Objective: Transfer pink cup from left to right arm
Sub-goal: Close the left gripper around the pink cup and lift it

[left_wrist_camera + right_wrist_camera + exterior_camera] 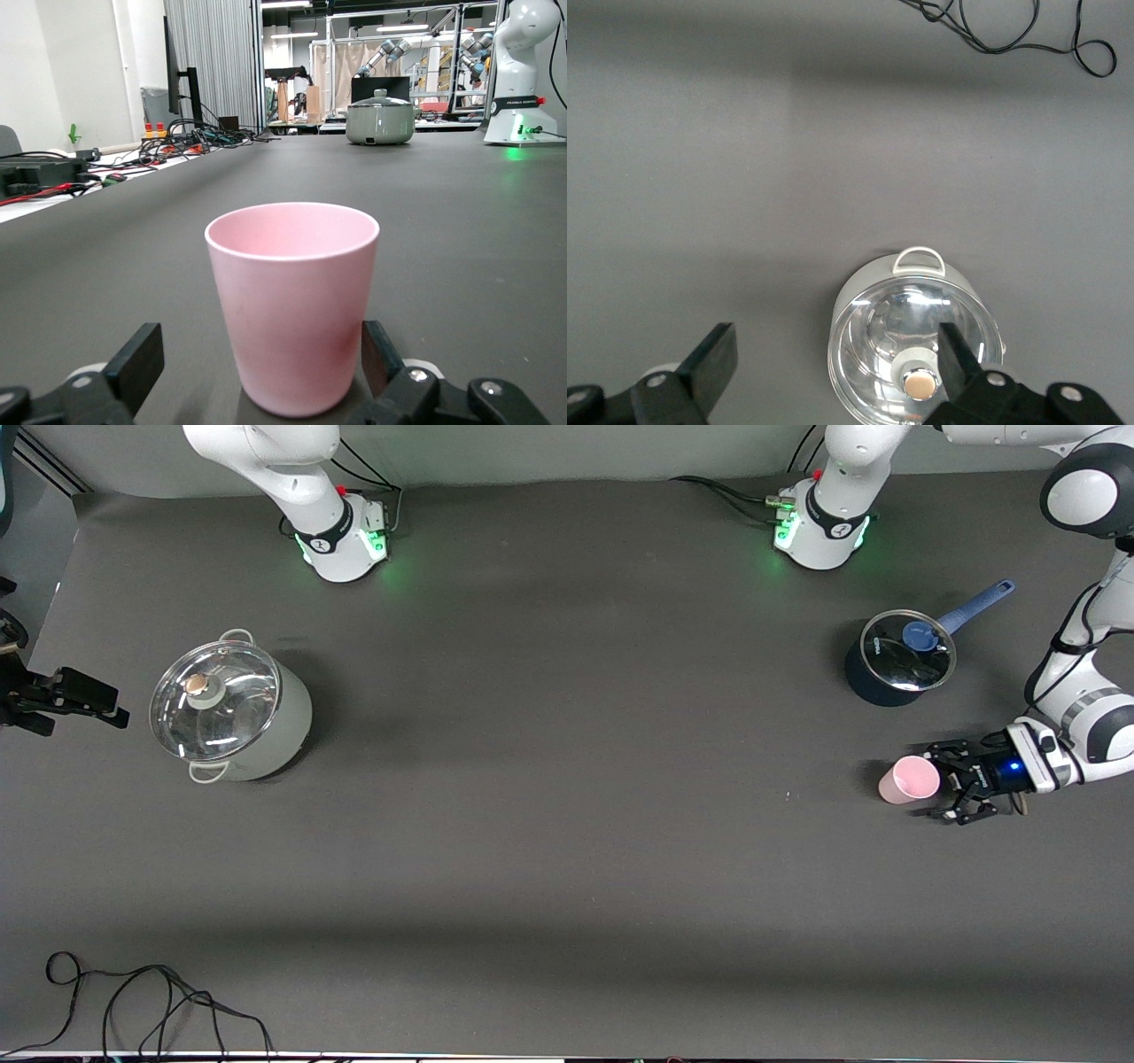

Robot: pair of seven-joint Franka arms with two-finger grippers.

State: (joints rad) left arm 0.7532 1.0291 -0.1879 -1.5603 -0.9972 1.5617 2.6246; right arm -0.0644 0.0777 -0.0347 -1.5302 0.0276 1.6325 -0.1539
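Front view: pink cup (909, 779) stands upright on the table (567, 850) at the left arm's end, nearer the camera than the blue saucepan (899, 659) with its glass lid. Left gripper (946, 782) is low at table level, right up against the cup, fingers spread wide, holding nothing yet.

Left wrist view: cup (292, 301) sits between the two fingers (135, 361), closer to one finger than the other, gap visible only on the left side. Not gripped.

Right gripper (833, 359) is wide open and empty, waiting above the steel pot (232, 707) at the right arm's end, well apart from the cup.

Risks, my read:
- Cup is off-centre between the fingers. One finger will likely touch first and shove or tip it; it's light plastic and looks easy to topple.
- Tapered, smooth wall: a low pinch could squeeze it upward out of the grip, or let it slip once lifted.
- Fingers look very near the table, so scraping the mat on closing is possible.
- Handover: left grip has to leave bare cup wall for the right gripper, otherwise fingers collide.
- Right arm hangs over the pot lid (908, 341); a low exit path could clip the knob.
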